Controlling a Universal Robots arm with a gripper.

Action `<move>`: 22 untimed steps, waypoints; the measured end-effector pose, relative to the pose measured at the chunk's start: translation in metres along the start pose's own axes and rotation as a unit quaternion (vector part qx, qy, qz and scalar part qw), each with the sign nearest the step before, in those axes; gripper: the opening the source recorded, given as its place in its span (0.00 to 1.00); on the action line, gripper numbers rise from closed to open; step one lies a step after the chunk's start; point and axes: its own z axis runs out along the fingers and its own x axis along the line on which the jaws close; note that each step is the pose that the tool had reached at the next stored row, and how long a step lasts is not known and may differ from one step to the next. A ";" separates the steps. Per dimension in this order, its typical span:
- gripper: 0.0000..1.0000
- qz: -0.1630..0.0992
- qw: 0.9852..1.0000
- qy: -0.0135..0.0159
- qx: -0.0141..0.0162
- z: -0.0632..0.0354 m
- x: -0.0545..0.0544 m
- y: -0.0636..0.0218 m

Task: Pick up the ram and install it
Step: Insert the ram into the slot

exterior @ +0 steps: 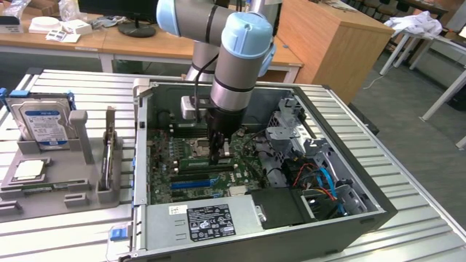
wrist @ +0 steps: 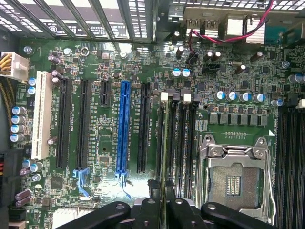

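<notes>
The black fingers (wrist: pixel 156 210) of the hand (wrist: pixel 167 212) sit closest to the wrist lens. They are drawn narrow, and a thin green edge is pinched between them: the ram (wrist: pixel 166 157), seen edge-on. It is lined up along the black memory slots (wrist: pixel 183 143), just beside the open processor socket (wrist: pixel 233 179). Whether its lower edge has entered a slot cannot be told.

The stick is judged light and stiff but fragile — a thin board that would flex or crack under a sideways load. It is best held by its long upper edge, away from the contacts and chips, as appears to be the case here.

Around it the green motherboard (wrist: pixel 95 62) is studded with shiny round capacitors. Long plastic card slots run across it, one blue (wrist: pixel 123 129) and one white (wrist: pixel 42 114).

In the exterior view the hand (exterior: pixel 218 150) is lowered into the open steel case (exterior: pixel 240 240), which lies on a ribbed metal table (exterior: pixel 65 234). A blue-labelled hard drive (exterior: pixel 43 123) is propped in a grey fixture well apart — toward the exterior view's left.
</notes>
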 end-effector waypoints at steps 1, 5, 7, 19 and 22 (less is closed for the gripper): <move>0.14 0.000 1.000 0.000 0.000 0.0002 0.000 0.0000; 0.14 0.000 1.000 0.000 0.000 0.0005 0.001 0.0000; 0.14 0.000 1.000 0.000 0.000 0.0005 0.001 0.0000; 0.14 0.000 1.000 0.000 0.000 0.0027 0.001 -0.0001; 0.14 0.000 1.000 0.000 0.000 0.0027 0.001 -0.0001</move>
